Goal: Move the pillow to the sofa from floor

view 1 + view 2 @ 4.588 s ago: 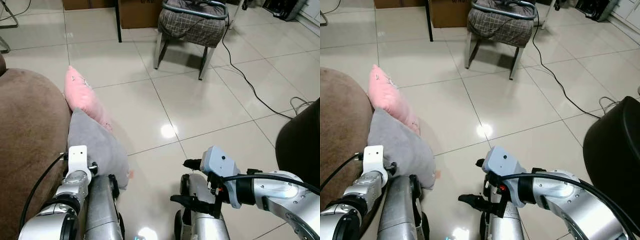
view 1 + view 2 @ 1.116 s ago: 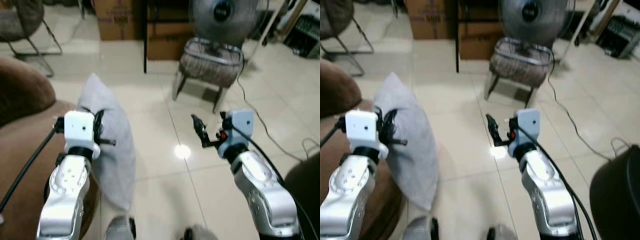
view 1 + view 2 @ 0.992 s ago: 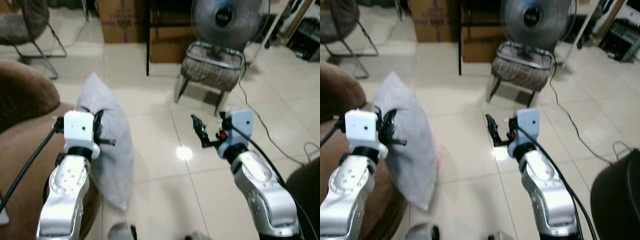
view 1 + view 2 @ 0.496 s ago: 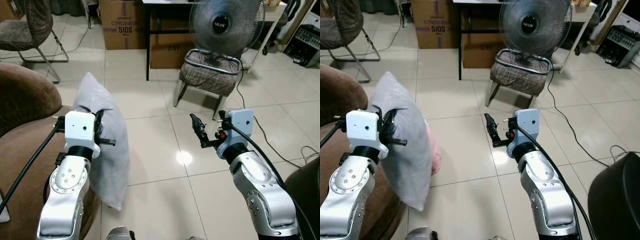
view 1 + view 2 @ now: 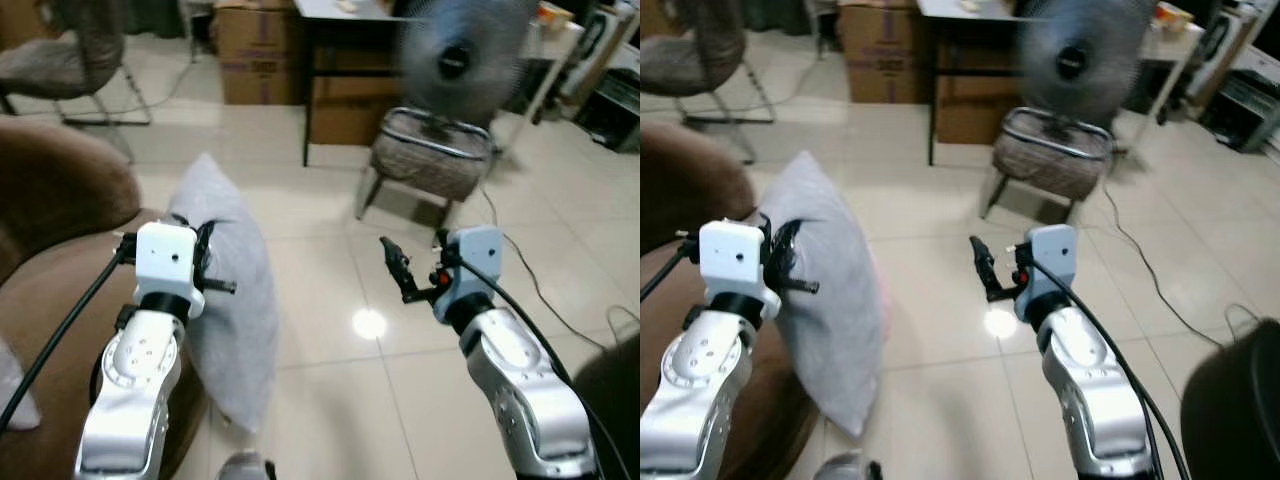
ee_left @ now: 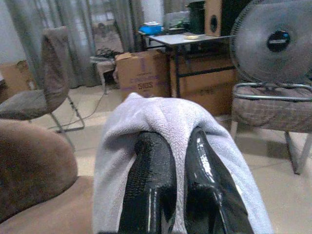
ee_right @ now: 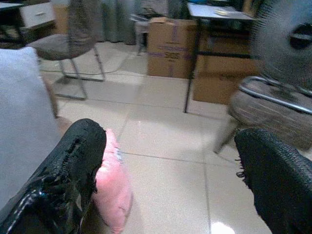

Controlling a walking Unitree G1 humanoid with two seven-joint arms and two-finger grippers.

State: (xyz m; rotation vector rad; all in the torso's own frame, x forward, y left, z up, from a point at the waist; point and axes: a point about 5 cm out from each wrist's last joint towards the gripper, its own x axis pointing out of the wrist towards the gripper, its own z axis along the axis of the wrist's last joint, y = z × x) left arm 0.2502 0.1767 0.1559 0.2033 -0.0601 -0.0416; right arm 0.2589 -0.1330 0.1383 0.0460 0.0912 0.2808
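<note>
The brown sofa (image 5: 60, 290) sits just beside the left gripper (image 6: 168, 185). Its two black fingers (image 6: 151, 175) are pinched tight on a fold of the grey pillow (image 5: 235, 300), so the pillow hangs down from them, off the floor, next to the sofa's edge. The right gripper (image 7: 170, 180) is held out over bare tiles with its fingers wide apart, holding nothing. A pink pillow (image 7: 113, 185) lies on the floor beyond them.

The cardboard box (image 6: 144, 73) in the left wrist view bears the number "510S".
</note>
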